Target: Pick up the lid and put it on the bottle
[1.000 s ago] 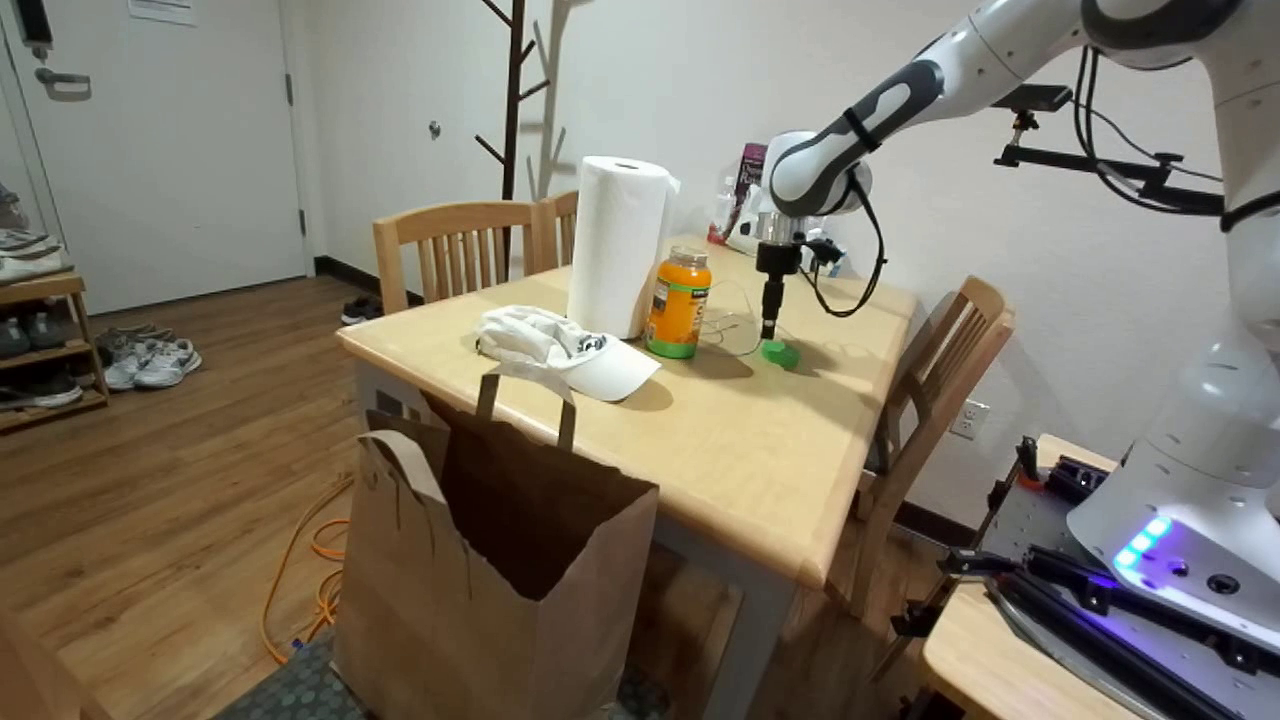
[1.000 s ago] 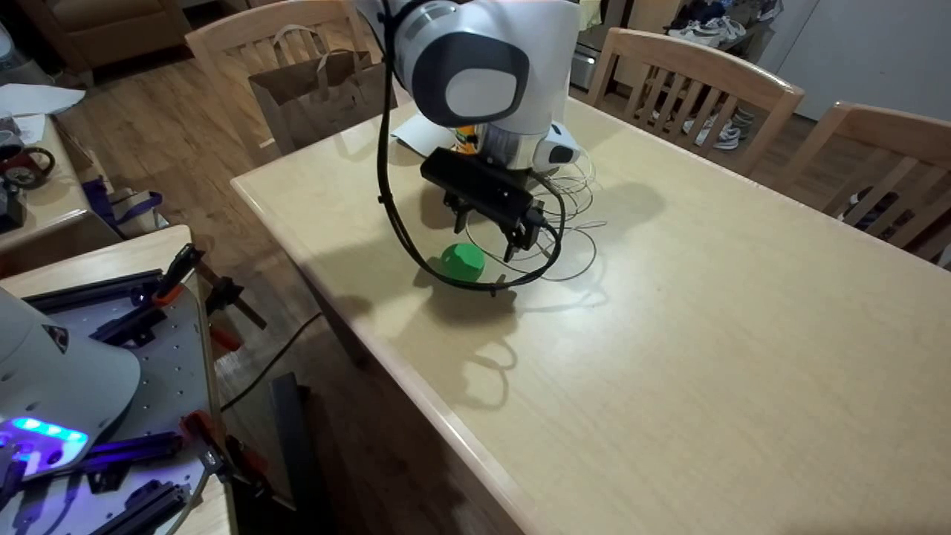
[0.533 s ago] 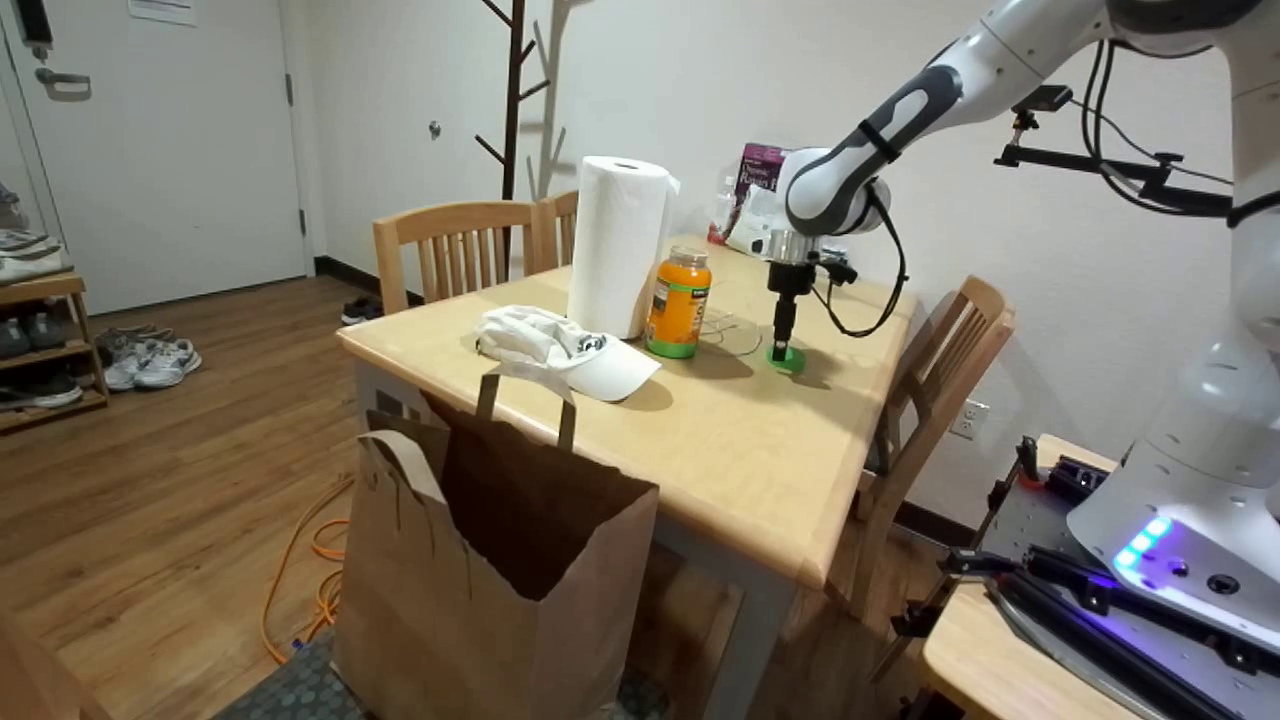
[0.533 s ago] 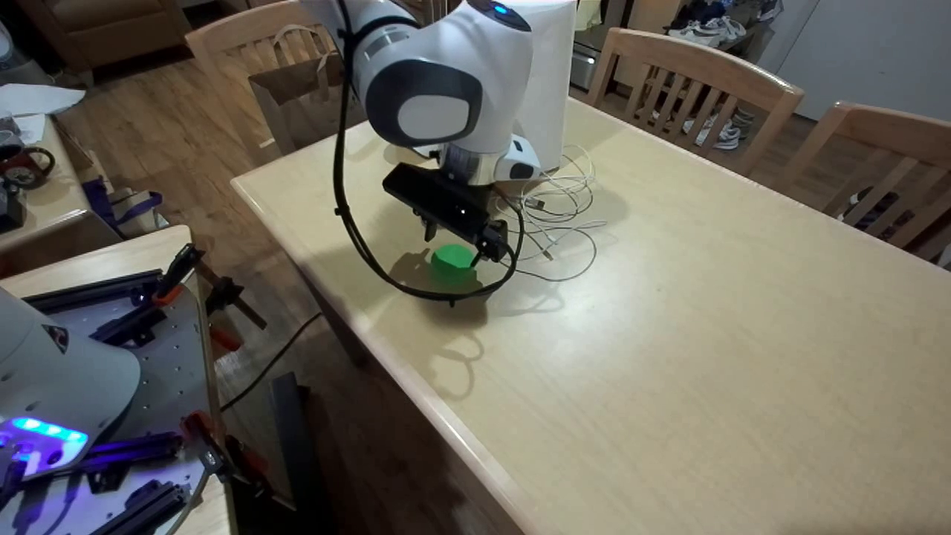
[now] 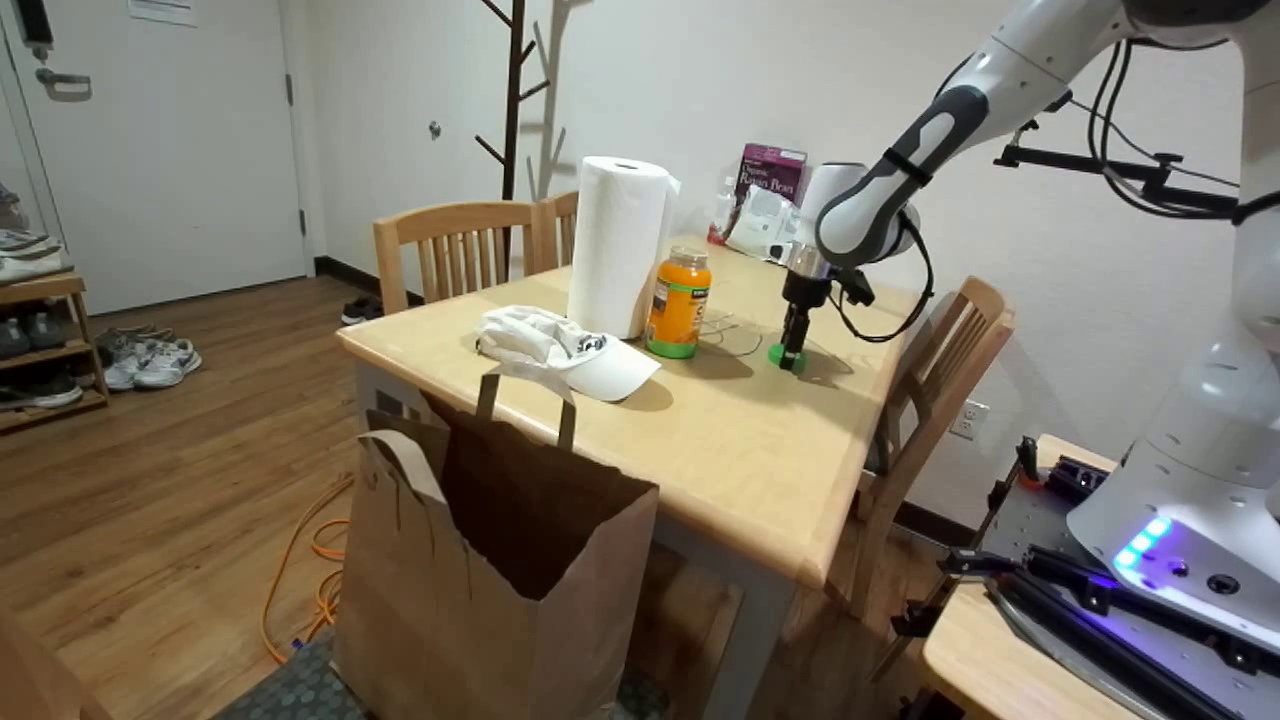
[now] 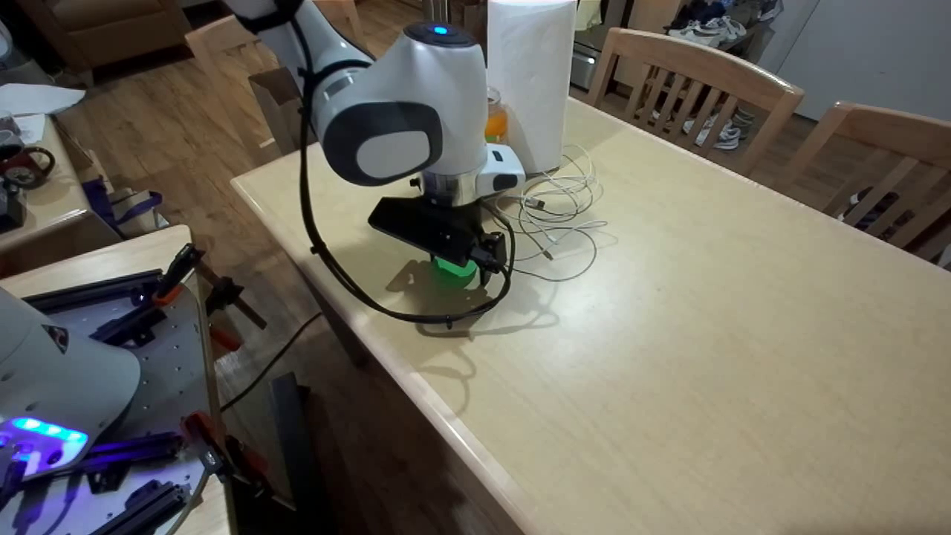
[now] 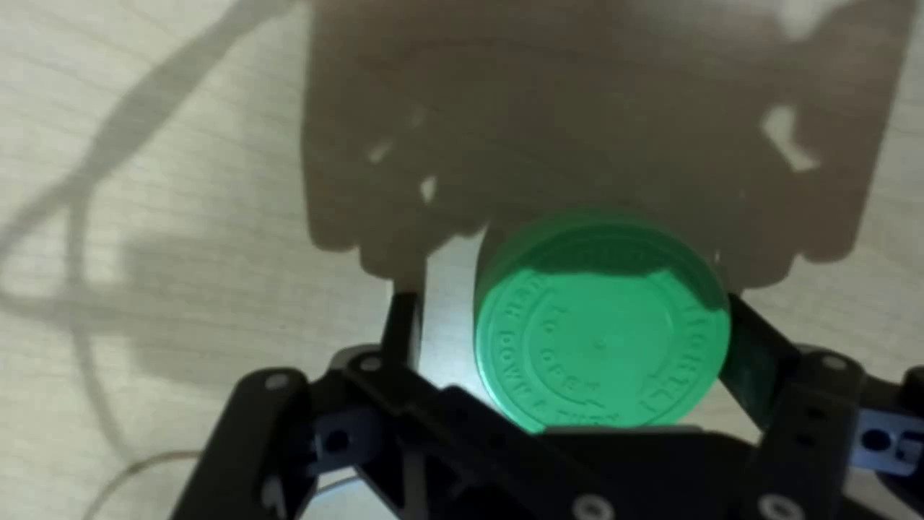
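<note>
We find the lid (image 7: 603, 354) lying top up on the worktop (image 6: 706, 349), nearer the long edge that faces the robot's base (image 5: 1200, 510) than the opposite one. In the wrist view we make out raised lettering around its green top.

The gripper (image 7: 574, 321) points down over the lid, its fingers (image 7: 399, 328) spread wide, one on each side of it. In the wrist view we see a strip of worktop between the lid and the finger at the picture's left; the finger at the picture's right is against the rim or just beside it, and we cannot tell which.

The bottle (image 5: 680, 312) stands upright, apart from the lid and farther in from that same long edge; its body is orange, with a green band near the bottom and a clear neck on top. Just beside it we see the tall white paper towel roll (image 5: 622, 245); whether the two touch we cannot tell. In an exterior view the white cap (image 5: 565, 350) lies near the end edge, by the paper bag (image 5: 480, 590). Loose cables (image 6: 536, 203) spread near the lid, on its side away from the robot's long edge.
</note>
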You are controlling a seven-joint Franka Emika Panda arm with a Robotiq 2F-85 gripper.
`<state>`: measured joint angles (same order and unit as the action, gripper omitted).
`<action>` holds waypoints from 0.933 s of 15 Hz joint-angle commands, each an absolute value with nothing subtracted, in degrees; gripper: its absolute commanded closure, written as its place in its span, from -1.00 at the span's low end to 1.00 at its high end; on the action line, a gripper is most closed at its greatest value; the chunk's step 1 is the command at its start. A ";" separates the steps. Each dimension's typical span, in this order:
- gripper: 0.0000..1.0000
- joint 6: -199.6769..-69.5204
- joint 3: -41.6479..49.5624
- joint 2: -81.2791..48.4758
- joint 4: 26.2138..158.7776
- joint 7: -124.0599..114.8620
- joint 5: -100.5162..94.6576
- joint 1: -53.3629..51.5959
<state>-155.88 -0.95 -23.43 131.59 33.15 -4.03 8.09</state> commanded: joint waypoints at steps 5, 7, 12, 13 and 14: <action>-0.05 -156.91 -2.08 -20.16 135.02 33.32 -4.77 9.50; -0.04 -156.60 -2.27 -19.73 134.81 33.56 -4.49 9.72; -0.04 -155.07 -4.15 -15.20 133.03 35.19 -4.05 9.02; -0.04 -154.94 -5.22 -13.59 132.88 36.19 -3.40 8.94; -0.04 -155.19 -6.33 -11.08 133.05 37.08 -2.82 8.61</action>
<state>-156.44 -3.27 -17.60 132.19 33.63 -4.44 8.25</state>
